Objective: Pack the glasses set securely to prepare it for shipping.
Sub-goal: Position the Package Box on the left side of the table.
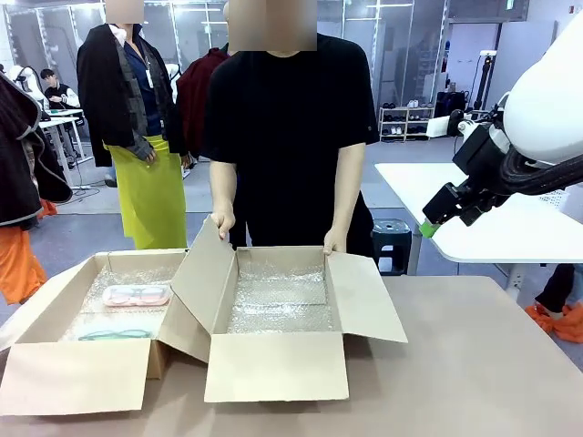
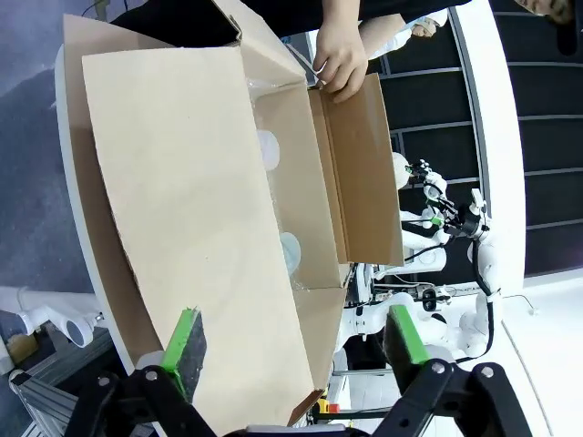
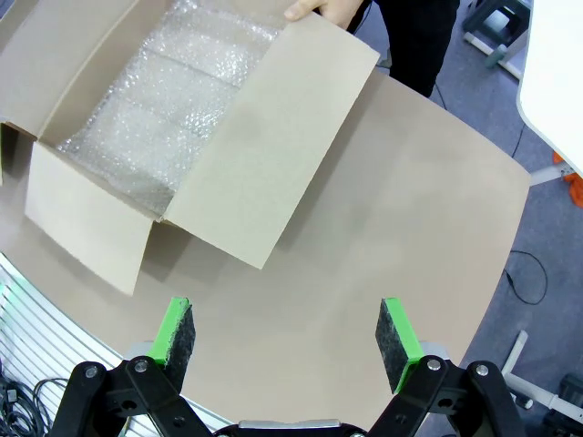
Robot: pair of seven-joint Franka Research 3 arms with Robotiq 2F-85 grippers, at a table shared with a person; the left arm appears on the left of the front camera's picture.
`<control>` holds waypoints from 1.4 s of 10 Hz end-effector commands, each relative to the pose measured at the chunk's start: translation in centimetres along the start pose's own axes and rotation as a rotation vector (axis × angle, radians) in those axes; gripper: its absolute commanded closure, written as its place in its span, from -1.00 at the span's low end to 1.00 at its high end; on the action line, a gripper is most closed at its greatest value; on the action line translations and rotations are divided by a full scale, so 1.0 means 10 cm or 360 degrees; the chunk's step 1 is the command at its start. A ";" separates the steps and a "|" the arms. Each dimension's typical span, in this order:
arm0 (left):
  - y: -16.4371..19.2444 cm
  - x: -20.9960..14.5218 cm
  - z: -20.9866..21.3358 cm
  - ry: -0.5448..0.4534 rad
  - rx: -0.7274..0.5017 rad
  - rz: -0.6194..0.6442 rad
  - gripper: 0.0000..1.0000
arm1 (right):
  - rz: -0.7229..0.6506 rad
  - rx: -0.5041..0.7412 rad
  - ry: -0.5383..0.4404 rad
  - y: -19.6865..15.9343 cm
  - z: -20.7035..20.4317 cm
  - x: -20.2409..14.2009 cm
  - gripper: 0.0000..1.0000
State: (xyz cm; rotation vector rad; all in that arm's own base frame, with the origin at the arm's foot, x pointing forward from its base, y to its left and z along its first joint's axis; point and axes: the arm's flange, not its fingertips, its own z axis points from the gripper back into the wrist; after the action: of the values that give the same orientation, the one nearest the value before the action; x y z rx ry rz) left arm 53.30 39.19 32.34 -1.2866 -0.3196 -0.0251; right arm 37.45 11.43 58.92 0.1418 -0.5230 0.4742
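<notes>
Starting at the table's left edge, we are seeing the pink glasses case (image 1: 137, 295) and the teal glasses case (image 1: 115, 335) lying on bubble wrap inside the left cardboard box (image 1: 55, 305), pink toward the far wall, teal toward the near one. Our left gripper (image 2: 290, 350) is hovering over a box flap, jaws wide apart, gripping nothing. Beside it, the person's hands (image 1: 222, 221) are holding the flaps of the second cardboard box (image 1: 273, 364), apparently keeping its bubble-wrap lining (image 1: 278, 300) reachable. Our right gripper (image 3: 287, 333) is hanging above the bare tabletop (image 3: 401, 209) by the right edge, fully spread and carrying nothing.
</notes>
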 end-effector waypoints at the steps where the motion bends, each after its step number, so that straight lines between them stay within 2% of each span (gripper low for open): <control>1: 0.00 0.00 0.00 0.0000 0.0000 0.0000 -0.98 | -0.0004 -0.0021 0.0010 0.02 0.00 0.01 -1.00; 2: -0.55 0.10 -0.08 0.0070 0.0023 -0.0321 -1.00 | -0.0004 -0.0021 0.0010 0.02 0.00 0.01 -1.00; 3: -1.04 0.15 -0.20 0.0161 0.0085 -0.0553 -1.00 | -0.0004 -0.0021 0.0010 0.02 0.00 0.01 -1.00; 6: -2.28 0.20 -0.69 0.0537 0.0440 -0.0966 -1.00 | -0.0004 -0.0021 0.0010 0.02 0.00 0.01 -1.00; 8: -2.97 0.04 -1.18 0.0741 0.0806 -0.1241 -1.00 | -0.0004 -0.0021 0.0010 0.02 0.00 0.01 -1.00; 9: -3.21 -0.12 -1.47 0.0916 0.0956 -0.1312 -1.00 | -0.0004 -0.0021 0.0010 0.02 0.00 0.01 -1.00; 10: -3.37 -0.27 -1.75 0.0970 0.1161 -0.1400 -1.00 | -0.0004 -0.0021 0.0010 0.02 0.00 0.01 -1.00; 12: -3.45 -0.51 -2.04 0.0953 0.1222 -0.1455 -1.00 | -0.0004 -0.0021 0.0010 0.02 0.00 0.01 -1.00; 14: -3.44 -0.80 -2.17 0.0884 0.1154 -0.1405 -1.00 | -0.0004 -0.0021 0.0010 0.02 0.00 0.01 -1.00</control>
State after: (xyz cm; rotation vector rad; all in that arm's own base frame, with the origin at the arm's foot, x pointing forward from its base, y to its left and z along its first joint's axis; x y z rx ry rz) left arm 45.82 7.75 58.59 -0.2926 -0.3059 -0.9638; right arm 37.55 11.44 58.85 0.1420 -0.5208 0.4741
